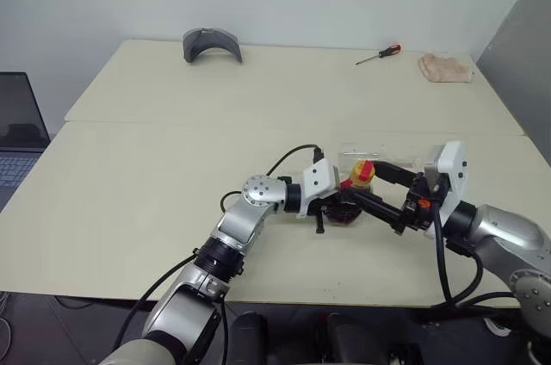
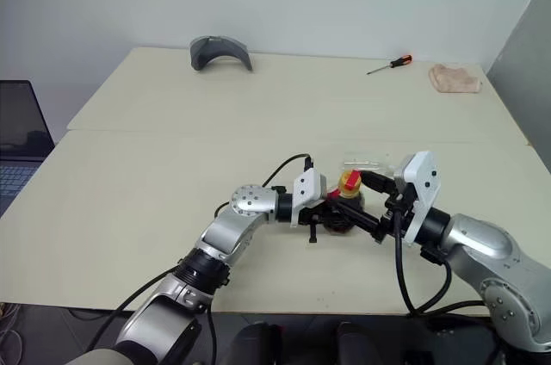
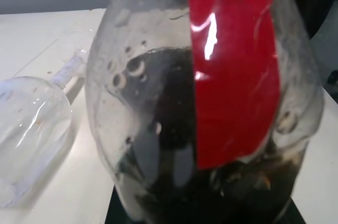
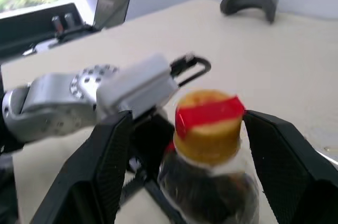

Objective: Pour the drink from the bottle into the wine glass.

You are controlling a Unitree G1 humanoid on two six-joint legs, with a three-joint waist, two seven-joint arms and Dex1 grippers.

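Left gripper [image 1: 331, 208] clamping the small clear plastic bottle [image 1: 351, 201] at its round bulbous body, holding it upright just above or on the pale tabletop [image 1: 172, 176]; hard to tell which. Dark brown cola-like drink [image 3: 174, 182] sitting in the lower body, red label strip [image 3: 232, 71] running down the side.

Right gripper [image 4: 185, 145] standing released, 2 black fingers [image 4: 105, 160] spread either side of the yellow cap [image 4: 208, 123], not touching it in the right wrist view. Red band across the cap top. Cap looking seated on the neck, so bottle reading as not yet opened.

Clear stemmed wine glass [image 3: 31, 123] lying on its side just beside the bottle, on the far side from the robot, bowl empty, stem [image 3: 68, 71] pointing right. Faint glints of it just past the cap in the head views.

Further out, far edge of the table: grey curved piece [image 1: 212, 43], red-handled screwdriver [image 1: 379, 55], crumpled beige cloth [image 1: 445, 68]. Dark laptop [image 1: 17, 128] off the table's left side.

Progress: early. Done: bottle secured in 1 gripper. Left: getting the cap off, standing the glass upright, tipping the bottle, pouring. Nothing in the glass yet.
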